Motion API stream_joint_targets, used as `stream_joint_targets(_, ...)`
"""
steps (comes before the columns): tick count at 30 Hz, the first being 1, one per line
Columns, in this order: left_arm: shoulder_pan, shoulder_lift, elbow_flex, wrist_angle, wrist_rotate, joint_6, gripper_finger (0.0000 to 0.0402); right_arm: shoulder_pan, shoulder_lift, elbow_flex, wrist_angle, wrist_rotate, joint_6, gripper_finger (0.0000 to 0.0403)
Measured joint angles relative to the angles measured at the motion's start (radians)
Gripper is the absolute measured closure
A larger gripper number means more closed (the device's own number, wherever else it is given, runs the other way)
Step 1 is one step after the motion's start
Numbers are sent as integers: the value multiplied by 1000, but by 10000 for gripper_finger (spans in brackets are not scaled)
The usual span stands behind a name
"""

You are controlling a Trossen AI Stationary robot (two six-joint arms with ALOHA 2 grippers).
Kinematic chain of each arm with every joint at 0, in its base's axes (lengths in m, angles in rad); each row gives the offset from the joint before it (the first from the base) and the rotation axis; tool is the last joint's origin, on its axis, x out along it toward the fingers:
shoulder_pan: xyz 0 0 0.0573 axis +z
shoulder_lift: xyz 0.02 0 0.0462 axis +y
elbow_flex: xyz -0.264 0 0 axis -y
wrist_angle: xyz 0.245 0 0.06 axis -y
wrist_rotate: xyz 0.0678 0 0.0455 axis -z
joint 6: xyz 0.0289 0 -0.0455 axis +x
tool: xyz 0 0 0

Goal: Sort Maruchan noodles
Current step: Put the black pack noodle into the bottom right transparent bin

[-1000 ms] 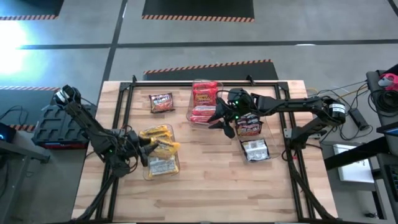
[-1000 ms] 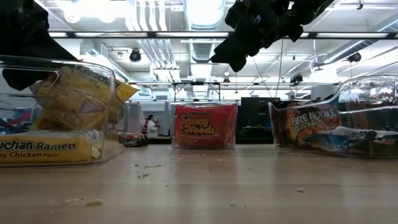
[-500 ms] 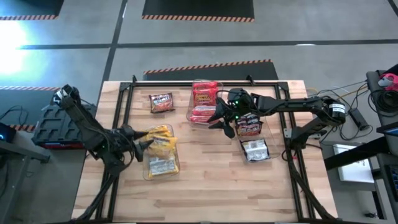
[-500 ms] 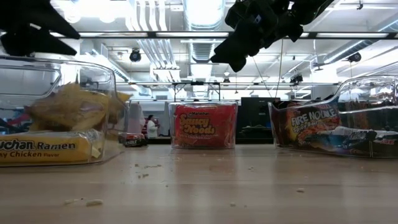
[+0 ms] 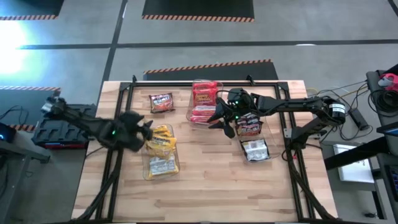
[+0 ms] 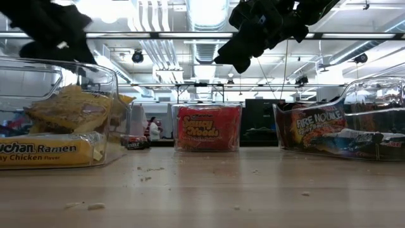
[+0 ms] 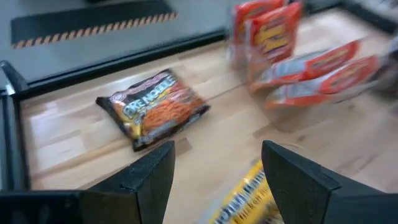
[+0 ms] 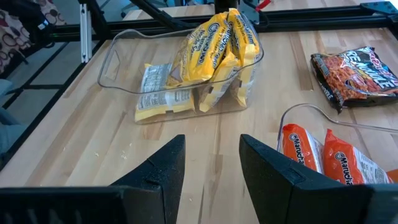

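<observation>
With yellow packets (image 5: 159, 142) binned and red packets (image 5: 203, 99) binned, one dark packet (image 5: 161, 102) lies loose on the table (image 5: 211, 186) as the left gripper (image 5: 147, 129) hovers wide and empty and the right gripper (image 5: 219, 118) waits, parted, empty.

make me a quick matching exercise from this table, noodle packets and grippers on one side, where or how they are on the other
Column one:
1. yellow packets
2. red packets
3. loose dark packet
4. left gripper

Column two:
A. lying on the bare wood, outside every bin
B. open and empty, beside the yellow bin
C. in the clear bin on the left arm's side
D. standing in the clear bin at the middle, far edge of the table

Pairs: 1-C, 2-D, 3-A, 4-B
</observation>
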Motion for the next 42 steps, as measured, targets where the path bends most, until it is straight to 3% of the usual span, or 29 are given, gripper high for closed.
stream_joint_targets(7,478,2,26,318,334,605,179,0,0,0,0,0,0,261)
stream_joint_targets(12,789,22,5,499,652,899,179,0,0,0,0,0,0,261)
stream_joint_targets(19,1040,71,4,478,663,994,179,0,0,0,0,0,0,261)
stream_joint_targets(23,1116,156,4,478,669,998,180,0,0,0,0,0,0,261)
stream_joint_targets(29,1124,292,3,515,669,1071,180,0,0,0,0,0,0,261)
stream_joint_targets(37,1146,357,-28,596,675,1103,180,0,0,0,0,0,0,261)
stream_joint_targets(42,1185,372,-132,765,809,1074,180,0,0,0,0,0,0,261)
